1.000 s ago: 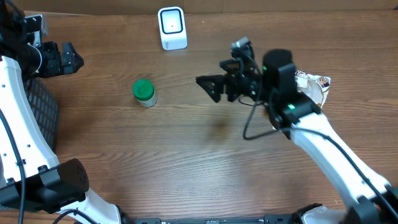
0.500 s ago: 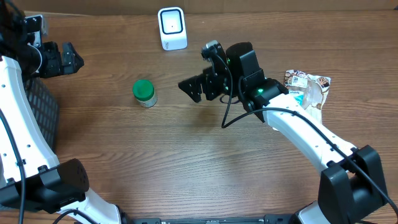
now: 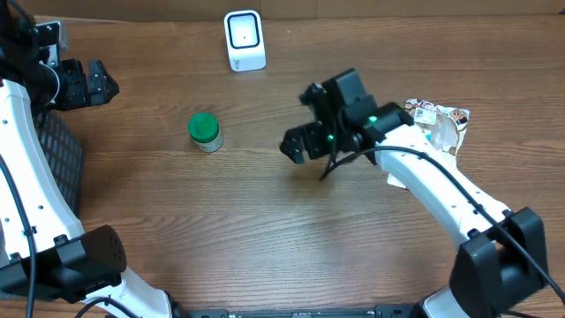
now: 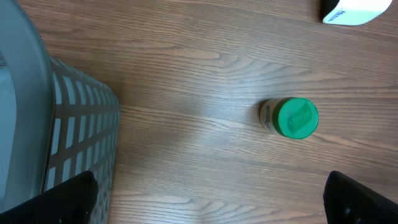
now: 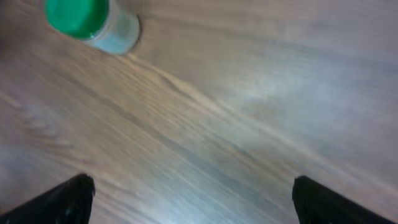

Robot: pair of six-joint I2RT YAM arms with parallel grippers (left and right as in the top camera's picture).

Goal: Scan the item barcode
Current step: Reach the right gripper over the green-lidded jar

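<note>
A small clear jar with a green lid (image 3: 205,131) stands on the wooden table, left of centre; it also shows as the jar (image 4: 292,117) and, blurred, the jar (image 5: 93,22). The white barcode scanner (image 3: 244,40) stands at the back edge, and its corner (image 4: 351,9) shows in the left wrist view. My right gripper (image 3: 293,146) hangs open to the right of the jar, apart from it, with only bare wood between its fingers (image 5: 199,199). At the far left my left gripper (image 3: 106,84) is open and empty (image 4: 211,199).
A printed snack packet (image 3: 439,124) lies at the right, beside the right arm. A grey mesh basket (image 3: 57,155) stands at the left edge, also seen as the basket (image 4: 68,124).
The right arm swung left toward the jar, then its gripper drew back a little to the right and tipped down toward the table. The left arm and the jar have not moved.
</note>
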